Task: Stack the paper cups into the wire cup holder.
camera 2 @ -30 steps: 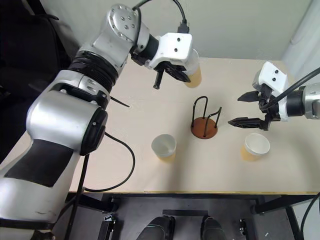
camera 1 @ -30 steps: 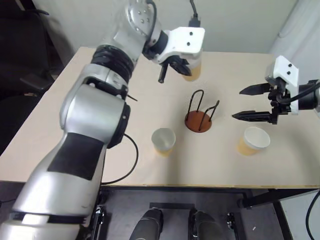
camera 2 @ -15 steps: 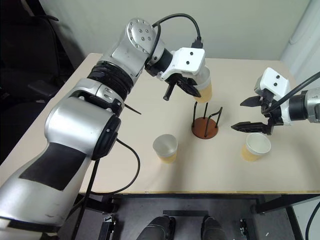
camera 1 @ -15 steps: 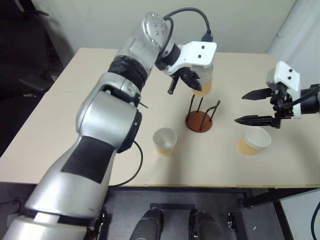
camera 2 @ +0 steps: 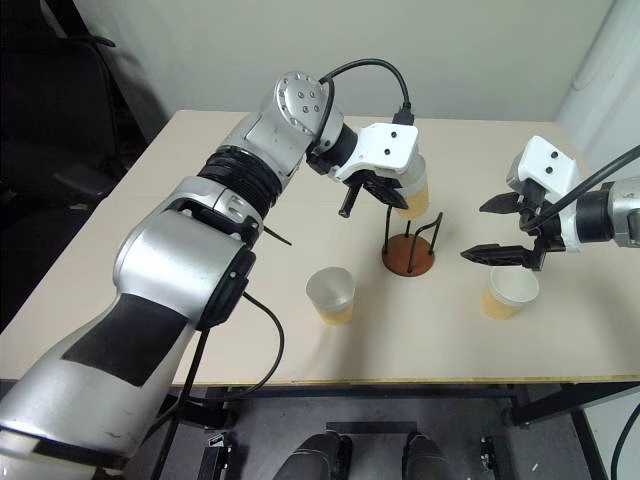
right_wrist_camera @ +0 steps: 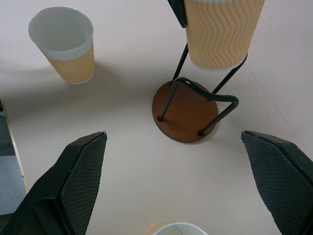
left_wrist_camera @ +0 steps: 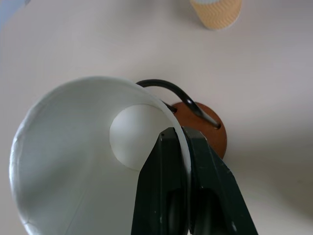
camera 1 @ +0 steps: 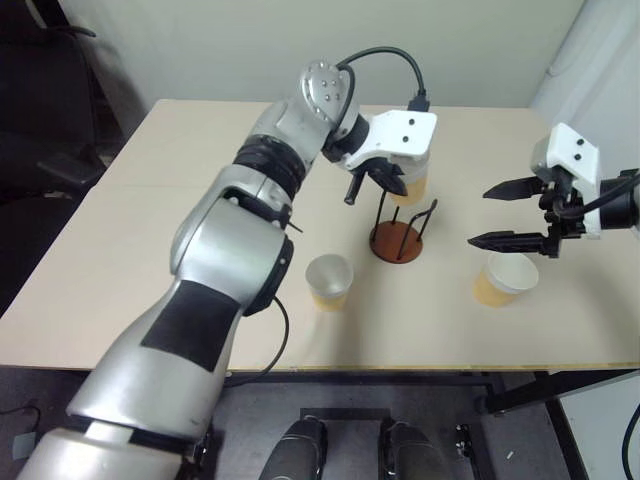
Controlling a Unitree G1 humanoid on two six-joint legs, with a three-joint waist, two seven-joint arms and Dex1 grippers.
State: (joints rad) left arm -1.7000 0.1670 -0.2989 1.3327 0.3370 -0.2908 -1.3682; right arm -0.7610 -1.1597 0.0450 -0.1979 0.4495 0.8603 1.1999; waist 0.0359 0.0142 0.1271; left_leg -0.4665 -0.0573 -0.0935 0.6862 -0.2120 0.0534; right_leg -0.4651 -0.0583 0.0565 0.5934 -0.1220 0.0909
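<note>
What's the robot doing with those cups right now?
Left gripper shut on a paper cup, above the wire holder. Right gripper open, empty. Two cups waiting on the table. Nothing blocking.

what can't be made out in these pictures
- Held tan paper cup: rim cut off by the right wrist view's edge.
- Reddish-brown disc base of the wire cup holder: largely hidden by the cup in the left wrist view.
- Third paper cup: just a sliver at the right wrist view's edge.
</note>
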